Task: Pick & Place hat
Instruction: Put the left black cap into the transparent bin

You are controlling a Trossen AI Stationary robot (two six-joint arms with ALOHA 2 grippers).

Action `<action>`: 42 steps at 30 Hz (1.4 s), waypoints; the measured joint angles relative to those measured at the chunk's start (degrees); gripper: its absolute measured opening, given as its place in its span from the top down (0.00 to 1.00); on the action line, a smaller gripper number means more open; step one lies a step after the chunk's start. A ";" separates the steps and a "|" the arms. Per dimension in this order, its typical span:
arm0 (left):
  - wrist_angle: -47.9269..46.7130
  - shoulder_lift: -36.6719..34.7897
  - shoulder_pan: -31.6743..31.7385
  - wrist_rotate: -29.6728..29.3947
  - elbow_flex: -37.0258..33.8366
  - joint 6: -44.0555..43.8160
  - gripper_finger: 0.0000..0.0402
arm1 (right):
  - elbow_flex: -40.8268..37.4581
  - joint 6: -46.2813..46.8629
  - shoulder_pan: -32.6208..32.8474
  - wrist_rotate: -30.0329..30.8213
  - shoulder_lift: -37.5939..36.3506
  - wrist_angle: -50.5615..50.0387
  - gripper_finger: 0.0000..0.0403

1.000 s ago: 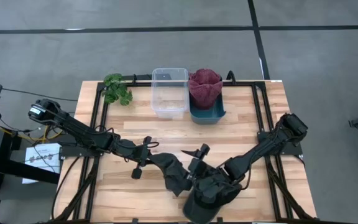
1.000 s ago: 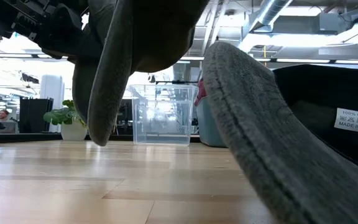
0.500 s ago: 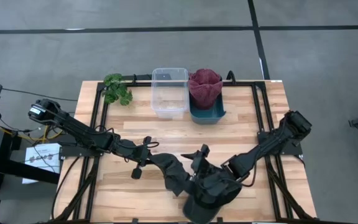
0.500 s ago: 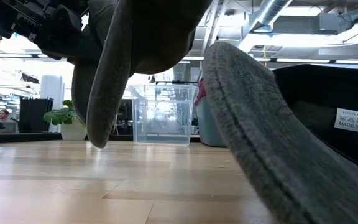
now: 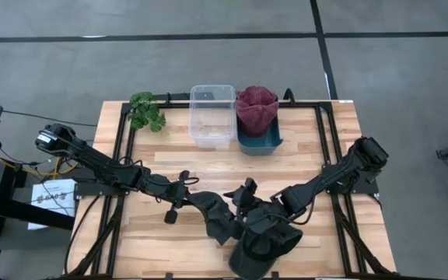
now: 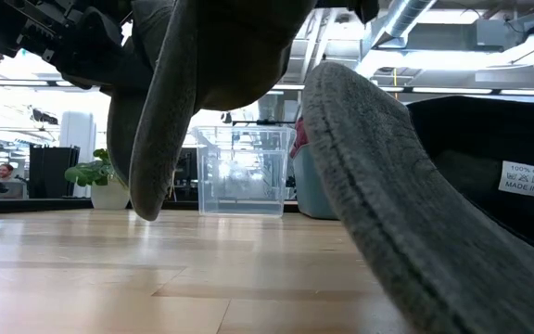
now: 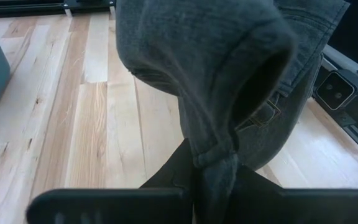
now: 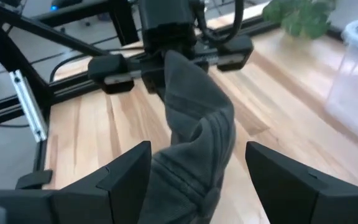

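Observation:
A dark grey hat [image 5: 243, 233] lies near the table's near edge. Its brim [image 6: 387, 213] rests on the wood and a second hat is held up to its left. My left gripper [image 5: 201, 204] reaches in from the left and is shut on that second hat [image 7: 197, 74]. My right gripper [image 5: 253, 208] comes from the right and hovers over the hat, part open. In the right wrist view its fingers [image 8: 126, 171] stand on either side of the raised fold [image 8: 197, 134] with a gap to the cloth, and the left gripper [image 8: 166, 59] shows beyond. My left gripper pinches a bunched fold of the second hat's cloth [image 7: 214, 163] between its two fingers, several layers gathered together. The fingers slant down from the table's left. The pinched part is held up off the wood, cloth hangs below it [image 6: 156, 139], and the brim hangs clear of the table.
At the far edge stand a clear plastic box [image 5: 212, 115], a teal bin [image 5: 259, 144] holding a maroon cloth [image 5: 256, 107], and a green plant sprig [image 5: 147, 110]. Black frame rails [image 5: 123, 136] run along the table's left and right sides. Bare wood lies between the hats and the containers.
My right gripper has rolled about its own axis and shifted slightly over the hat toward the left gripper, staying part open. The hats and my left gripper have kept still.

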 joint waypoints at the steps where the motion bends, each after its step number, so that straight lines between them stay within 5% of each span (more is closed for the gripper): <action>1: 0.00 0.00 0.00 0.00 0.00 0.00 0.96 | 0.00 0.69 -0.23 -0.69 0.00 -0.49 0.37; 10: 0.00 0.00 0.00 -0.02 0.00 0.00 0.96 | 0.00 6.72 -0.93 -1.91 0.00 -6.42 0.44; 18: 0.02 0.00 0.00 -0.04 0.00 -0.02 0.96 | 0.00 5.57 -0.89 -2.03 0.02 -7.21 0.95; 30: 0.39 0.00 -0.07 -2.69 0.02 -0.22 0.93 | 0.00 5.39 -0.71 -1.85 0.02 -6.98 0.96; 42: 0.63 -0.02 -0.13 -2.82 0.04 -0.24 0.63 | 0.00 5.02 -0.71 -1.81 0.04 -6.98 0.96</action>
